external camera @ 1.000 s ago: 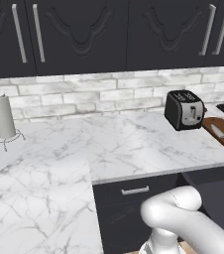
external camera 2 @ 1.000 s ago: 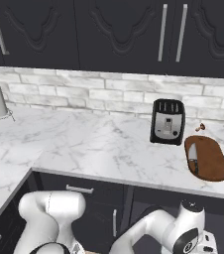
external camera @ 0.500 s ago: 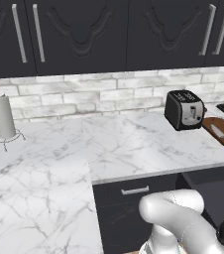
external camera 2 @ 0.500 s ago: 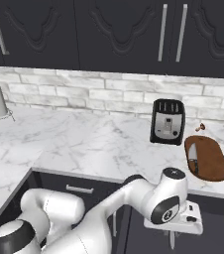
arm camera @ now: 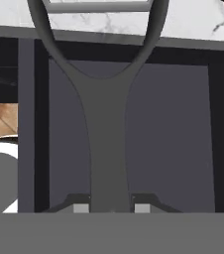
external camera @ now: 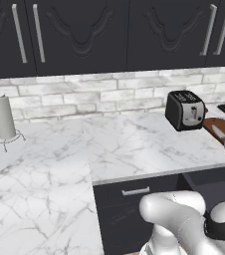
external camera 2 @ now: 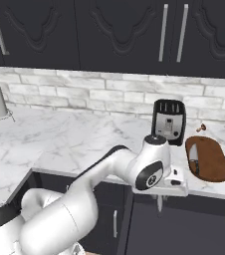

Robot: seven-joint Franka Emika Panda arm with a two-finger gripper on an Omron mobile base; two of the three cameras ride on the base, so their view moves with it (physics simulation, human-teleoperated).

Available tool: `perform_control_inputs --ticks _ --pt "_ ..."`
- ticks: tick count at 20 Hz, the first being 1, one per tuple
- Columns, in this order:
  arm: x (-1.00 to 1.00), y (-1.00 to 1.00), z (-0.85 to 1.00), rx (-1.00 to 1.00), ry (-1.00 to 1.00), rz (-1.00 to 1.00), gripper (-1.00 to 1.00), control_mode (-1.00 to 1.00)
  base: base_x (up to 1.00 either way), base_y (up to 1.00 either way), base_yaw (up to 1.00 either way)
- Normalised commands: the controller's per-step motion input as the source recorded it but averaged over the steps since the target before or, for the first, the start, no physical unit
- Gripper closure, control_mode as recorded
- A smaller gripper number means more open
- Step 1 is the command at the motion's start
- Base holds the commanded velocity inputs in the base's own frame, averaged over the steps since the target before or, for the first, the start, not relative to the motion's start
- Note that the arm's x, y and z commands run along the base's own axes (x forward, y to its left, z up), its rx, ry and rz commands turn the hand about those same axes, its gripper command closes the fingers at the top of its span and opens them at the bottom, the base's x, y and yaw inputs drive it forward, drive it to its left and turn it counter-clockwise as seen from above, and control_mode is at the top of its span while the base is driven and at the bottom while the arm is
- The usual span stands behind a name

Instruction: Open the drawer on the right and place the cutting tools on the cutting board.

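both base views face the counter and toaster [external camera: 185,110]; hand view close on the drawer [arm camera: 134,129]

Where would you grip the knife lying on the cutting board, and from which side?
By its dark handle, the end nearer the robot, coming from straight above: the knife lies flat on the cutting board, so only its top face is free, and the blade points away.

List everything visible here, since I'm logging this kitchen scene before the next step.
Toaster: one, black and silver, on counter by backsplash.
Cutting board: one, reddish-brown, right of toaster.
Knife: one, silvery blade, on board's left part.
Paper towel roll: one, white, counter's left end.
Drawer: one, dark grey inside, open under the board.
Utensil: one, grey, held over the drawer.
Gripper: one, shut on the utensil's handle.
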Motion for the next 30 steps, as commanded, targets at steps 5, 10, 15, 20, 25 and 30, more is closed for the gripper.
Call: perform_control_inputs --ticks 5,10,15,20,25,30 --pt "1.0 0.09 0.35 0.0 0.0 0.0 1.0 -1.0 0.0 0.0 0.0" --pt "1.0 -0.05 0.11 0.0 0.02 0.0 1.0 -1.0 0.0 0.0 0.0" --pt "1.0 -0.25 0.0 0.0 0.01 0.0 1.0 -1.0 0.0 0.0 0.0" --pt "0.96 -0.4 0.0 0.0 0.0 0.0 1.0 -1.0 0.0 0.0 0.0" --pt "0.8 -0.59 0.0 0.0 0.0 0.0 1.0 -1.0 0.0 0.0 0.0" --pt "0.62 -0.7 0.0 0.0 0.0 0.0 1.0 -1.0 0.0 0.0 0.0"
